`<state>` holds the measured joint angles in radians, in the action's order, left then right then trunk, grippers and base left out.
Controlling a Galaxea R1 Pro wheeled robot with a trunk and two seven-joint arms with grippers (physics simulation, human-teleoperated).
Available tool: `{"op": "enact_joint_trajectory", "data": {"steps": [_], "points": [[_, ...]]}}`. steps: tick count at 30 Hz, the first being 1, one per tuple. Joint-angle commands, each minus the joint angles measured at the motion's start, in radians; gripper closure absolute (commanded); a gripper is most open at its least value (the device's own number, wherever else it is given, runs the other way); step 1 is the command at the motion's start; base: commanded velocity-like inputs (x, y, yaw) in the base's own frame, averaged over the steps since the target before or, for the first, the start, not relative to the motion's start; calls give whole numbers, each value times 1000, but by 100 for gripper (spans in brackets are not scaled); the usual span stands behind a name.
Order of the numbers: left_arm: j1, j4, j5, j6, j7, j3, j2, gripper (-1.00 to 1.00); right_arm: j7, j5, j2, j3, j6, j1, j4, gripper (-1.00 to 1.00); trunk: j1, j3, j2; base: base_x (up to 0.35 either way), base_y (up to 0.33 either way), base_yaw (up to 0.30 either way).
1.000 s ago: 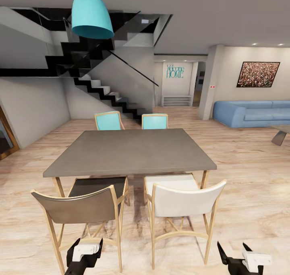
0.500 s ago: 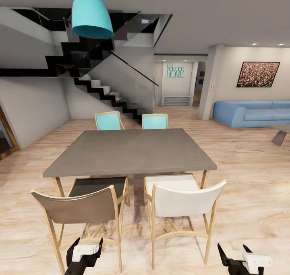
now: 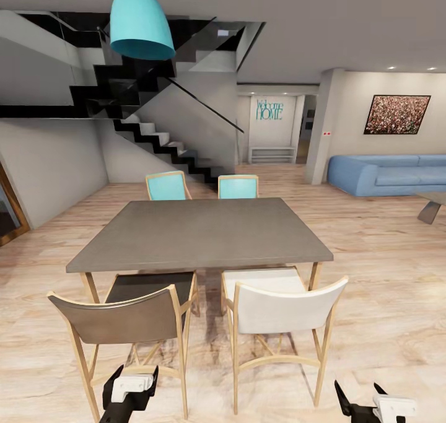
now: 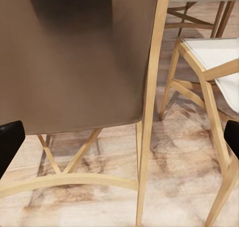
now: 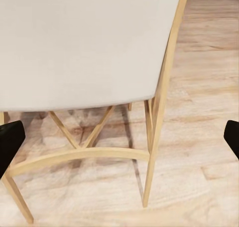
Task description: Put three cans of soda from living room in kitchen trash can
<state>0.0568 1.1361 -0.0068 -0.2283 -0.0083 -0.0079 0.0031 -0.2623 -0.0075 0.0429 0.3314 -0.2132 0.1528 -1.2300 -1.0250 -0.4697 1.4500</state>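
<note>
The three can of soda and the tash can are out of view. My left gripper hangs low in front of a brown-backed chair, open and empty. In the left wrist view that chair's back is close ahead between the spread fingertips. My right gripper is low beside a white-backed chair, also open and empty. The right wrist view has that white chair back close ahead. Part of the living room shows far right, with its blue sofa.
A grey dining table stands straight ahead with two teal chairs behind it and a teal lamp above. A black staircase rises at the back left. Open wood floor runs right toward the sofa and a low table.
My right gripper has sunk slightly lower in the head view. The left gripper and the furniture are where they were.
</note>
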Motion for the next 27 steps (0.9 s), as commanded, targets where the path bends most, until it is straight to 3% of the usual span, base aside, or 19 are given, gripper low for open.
{"op": "enact_joint_trajectory", "data": {"steps": [1,14,27], "points": [[0,-1,0,0,0,0,0,-100,0,0,0,0,0,0,1,-100,0,0,0,0,0,0],[0,-13,0,2,0,0,0,-100,0,0,0,0,0,-2,14,-100,0,0,0,-17,0,0],[-1,-27,2,12,0,9,-1,-100,0,6,0,0,0,-4,37,-100,0,0,0,-251,0,0]]}}
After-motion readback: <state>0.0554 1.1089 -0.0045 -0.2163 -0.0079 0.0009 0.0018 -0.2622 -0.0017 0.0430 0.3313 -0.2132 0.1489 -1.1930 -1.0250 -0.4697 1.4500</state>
